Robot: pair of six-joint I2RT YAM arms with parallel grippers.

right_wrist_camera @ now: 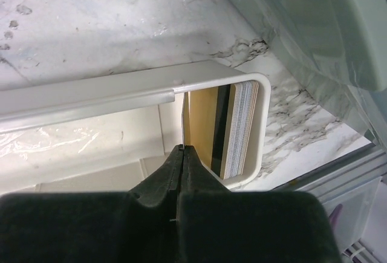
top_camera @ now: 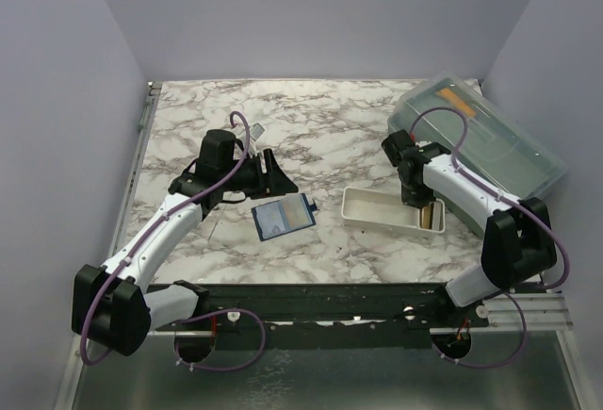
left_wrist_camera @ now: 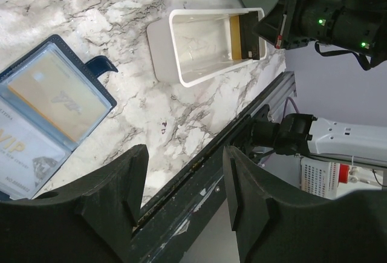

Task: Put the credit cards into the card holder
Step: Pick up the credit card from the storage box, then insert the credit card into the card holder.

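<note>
Item 1. Tabletop (top_camera: 330,118): white marble with grey veining.

Item 2. Card holder (top_camera: 283,215): dark navy, lying opened flat near the middle of the tabletop, somewhat toward the near edge. Its clear inner pockets hold a stored golden-tan card (left_wrist_camera: 54,97) and, beside it, a pale bluish-grey VIP card (left_wrist_camera: 21,154).

Item 3. White tray (top_camera: 372,205): rectangular, lying between the card holder and the right edge, apart from the holder. A card stack (right_wrist_camera: 242,130) stands on edge against its right end wall. Next to the stack stands an upright golden-tan card (right_wrist_camera: 202,124).

Item 4. Right gripper (right_wrist_camera: 182,153): lowered into the right end of the tray. The fingers are pressed together, and the thin edge of the upright golden-tan card runs out from between their tips, so it appears pinched.

Item 5. Left gripper (left_wrist_camera: 184,154): raised just beyond the far left corner of the card holder, touching nothing. The fingers are spread with a wide gap and nothing between them.

Item 6. Plastic box (top_camera: 490,141): grey-green, translucent, lidded, at the far right corner of the tabletop, just behind the tray.
</note>
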